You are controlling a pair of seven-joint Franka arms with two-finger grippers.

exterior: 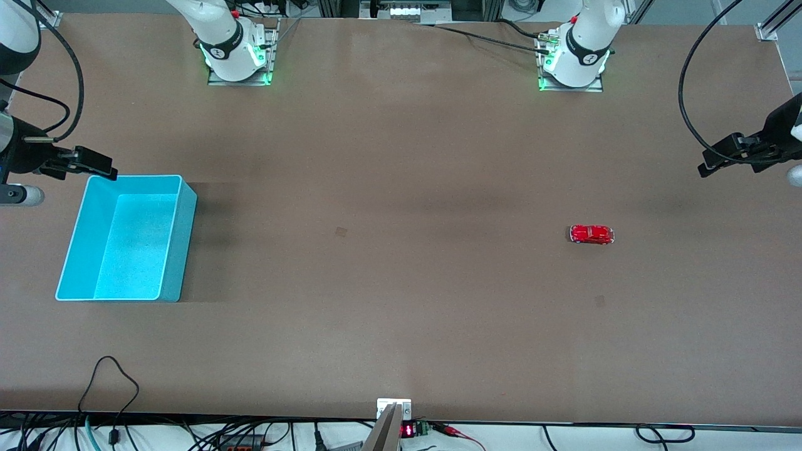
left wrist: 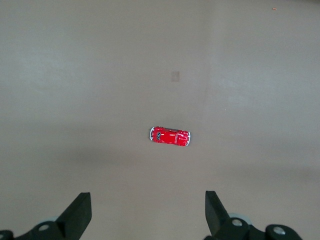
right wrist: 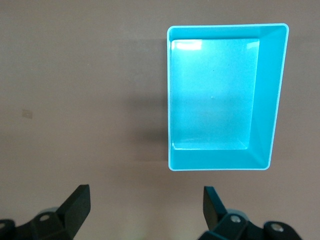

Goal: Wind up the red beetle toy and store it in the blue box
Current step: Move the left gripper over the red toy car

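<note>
The red beetle toy (exterior: 591, 234) rests on its wheels on the bare table (exterior: 401, 300), well apart from the blue box (exterior: 125, 241), which is taken here as the landmark: the toy lies toward the left arm's end of the table from the box, at about the same nearness to the front camera. The box stands upright and holds nothing. The left gripper (left wrist: 148, 212) hangs over the table near the toy, jaws spread wide and holding nothing; the left wrist view shows the toy in line between its fingers (left wrist: 80, 212), not touched. The right gripper (right wrist: 145, 210) hangs beside the box's edge, likewise wide open and empty, and appears to be waiting. Judgement on handling: the toy looks light, rigid and glossy, with a rounded shell that would likely slip under a pinch from above. The flatter flanks, across the body's short width, seem the sounder hold, low on the doors and clear of the wheels. It is very small, so alignment leaves little margin. The box's thin walls look tall enough to contain the toy.
</note>
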